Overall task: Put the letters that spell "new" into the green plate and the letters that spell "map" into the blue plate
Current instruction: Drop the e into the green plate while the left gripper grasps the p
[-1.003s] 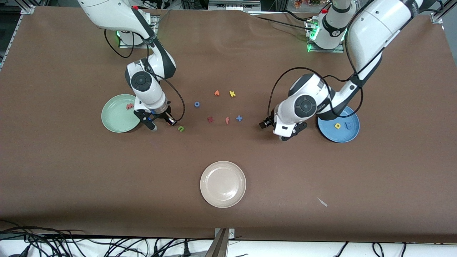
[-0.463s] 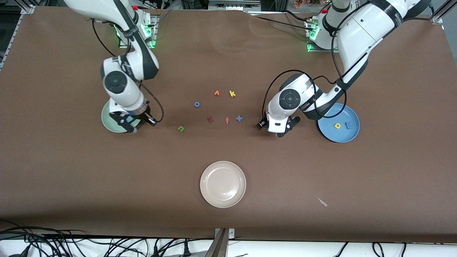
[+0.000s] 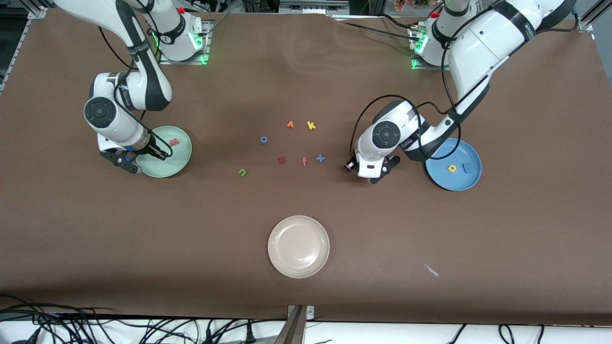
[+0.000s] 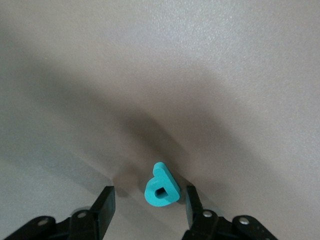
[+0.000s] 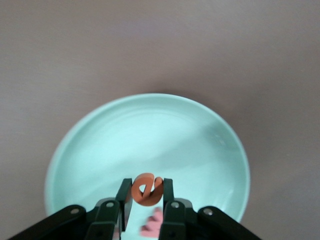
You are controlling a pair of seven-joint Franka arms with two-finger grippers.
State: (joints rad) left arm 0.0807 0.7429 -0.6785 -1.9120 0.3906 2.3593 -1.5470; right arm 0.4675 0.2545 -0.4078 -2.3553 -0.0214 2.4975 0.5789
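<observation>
My right gripper hangs over the green plate, shut on the orange e. The salmon w lies in that plate. The green n lies on the table between the green plate and the middle letters. My left gripper is down at the table between the blue plus and the blue plate. Its jaws stand open around the teal p, which is close to one finger. The yellow a and blue m lie in the blue plate.
Loose in the middle lie a blue ring, an orange letter, a yellow k, a dark red z, an f and a blue plus. A cream plate sits nearer the front camera.
My right arm has carried the e from beside the n to over the green plate. My left gripper has shifted slightly toward the middle and its jaws have narrowed.
</observation>
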